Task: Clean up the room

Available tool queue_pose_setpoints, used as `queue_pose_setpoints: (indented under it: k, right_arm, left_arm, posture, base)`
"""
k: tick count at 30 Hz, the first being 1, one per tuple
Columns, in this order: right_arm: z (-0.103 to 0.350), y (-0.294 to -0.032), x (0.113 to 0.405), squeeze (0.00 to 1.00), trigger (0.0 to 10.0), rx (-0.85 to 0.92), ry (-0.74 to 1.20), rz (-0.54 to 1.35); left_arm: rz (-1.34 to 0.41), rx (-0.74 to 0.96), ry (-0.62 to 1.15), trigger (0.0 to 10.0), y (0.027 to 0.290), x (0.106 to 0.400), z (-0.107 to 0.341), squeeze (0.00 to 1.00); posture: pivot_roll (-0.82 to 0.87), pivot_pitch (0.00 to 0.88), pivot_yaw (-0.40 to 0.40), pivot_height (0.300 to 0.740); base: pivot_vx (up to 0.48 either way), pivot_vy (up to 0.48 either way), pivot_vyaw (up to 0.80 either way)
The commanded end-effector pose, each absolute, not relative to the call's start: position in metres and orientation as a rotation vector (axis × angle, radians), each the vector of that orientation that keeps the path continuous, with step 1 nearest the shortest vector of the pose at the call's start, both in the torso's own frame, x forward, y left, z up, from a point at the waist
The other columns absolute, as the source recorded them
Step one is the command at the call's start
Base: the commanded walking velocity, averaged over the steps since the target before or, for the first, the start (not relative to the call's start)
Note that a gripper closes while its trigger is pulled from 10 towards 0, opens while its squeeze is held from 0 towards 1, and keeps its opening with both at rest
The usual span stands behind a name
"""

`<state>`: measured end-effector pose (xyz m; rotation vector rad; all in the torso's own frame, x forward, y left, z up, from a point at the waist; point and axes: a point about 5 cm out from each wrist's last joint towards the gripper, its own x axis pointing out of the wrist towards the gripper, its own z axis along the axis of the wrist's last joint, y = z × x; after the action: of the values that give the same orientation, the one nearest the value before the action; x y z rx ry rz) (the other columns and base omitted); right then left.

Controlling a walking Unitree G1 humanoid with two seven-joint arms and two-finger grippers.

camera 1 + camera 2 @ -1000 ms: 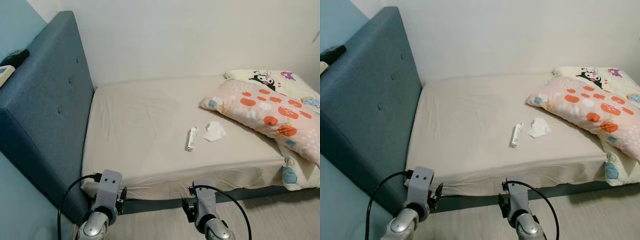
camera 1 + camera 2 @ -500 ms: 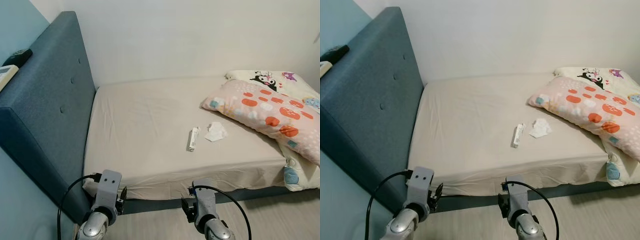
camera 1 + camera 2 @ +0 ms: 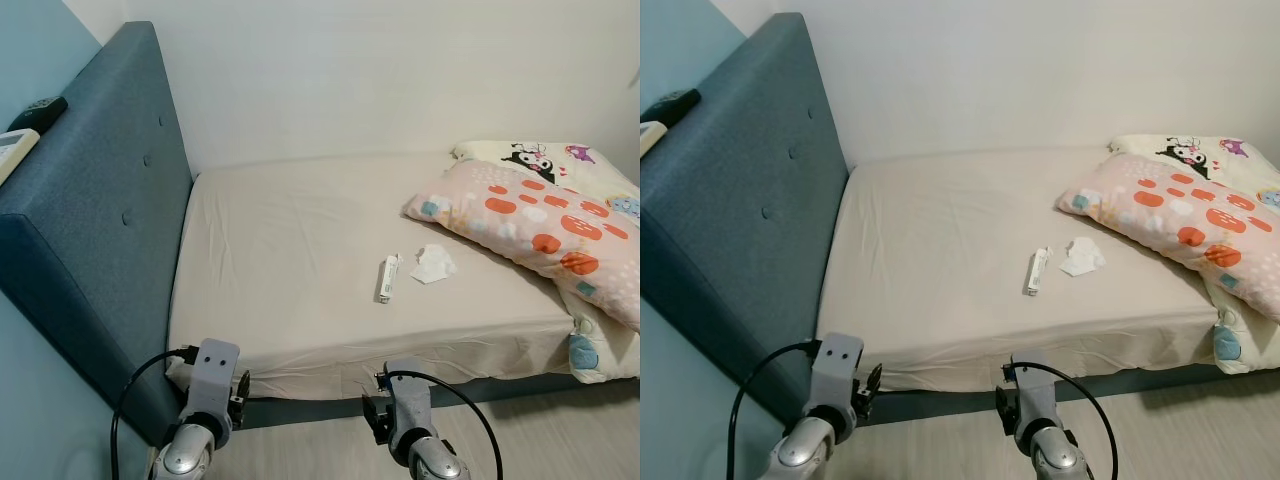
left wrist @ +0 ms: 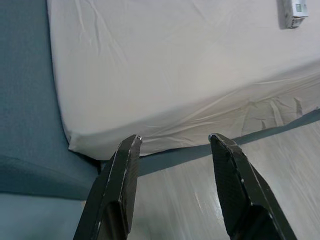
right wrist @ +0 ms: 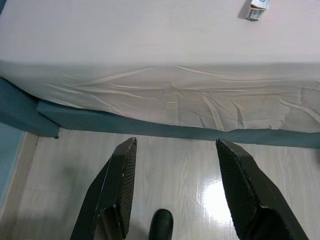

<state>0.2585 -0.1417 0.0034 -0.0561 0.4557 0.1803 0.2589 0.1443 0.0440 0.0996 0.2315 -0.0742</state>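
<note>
We look down on a bed (image 3: 290, 250) with a plain beige sheet. Near its front right lie a small white box (image 3: 386, 277) with print too small to read, and just beside it a crumpled white tissue (image 3: 431, 264). A pink pillow (image 3: 530, 225) with orange spots rests at the right, a cartoon-print one behind it. Two remotes (image 3: 25, 125) sit atop the blue headboard (image 3: 95, 210). Our left tool (image 4: 172, 145) and right tool (image 5: 175, 150) hang spread apart over the floor (image 5: 175, 175) before the bed.
</note>
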Motion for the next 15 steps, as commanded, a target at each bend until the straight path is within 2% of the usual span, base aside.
queue_pose_setpoints:
  k: [1,15]
  right_arm:
    - [0.0019,-0.1415,0.2577,0.0,10.0,-0.049,0.461,0.182]
    - [0.0064,-0.1404,0.2609,0.0,10.0,-0.037,0.433,0.176]
  left_arm:
    - [-0.052,0.09,0.272,10.0,0.1457,0.2559,0.0381,0.0]
    - [-0.03,0.098,0.274,10.0,0.1472,0.2595,0.039,0.0]
  posture:
    - [0.0,0.121,-0.021,0.721]
    - [0.0,0.126,-0.019,0.721]
  base:
    - [0.0,0.0,0.0]
    - [0.0,0.0,0.0]
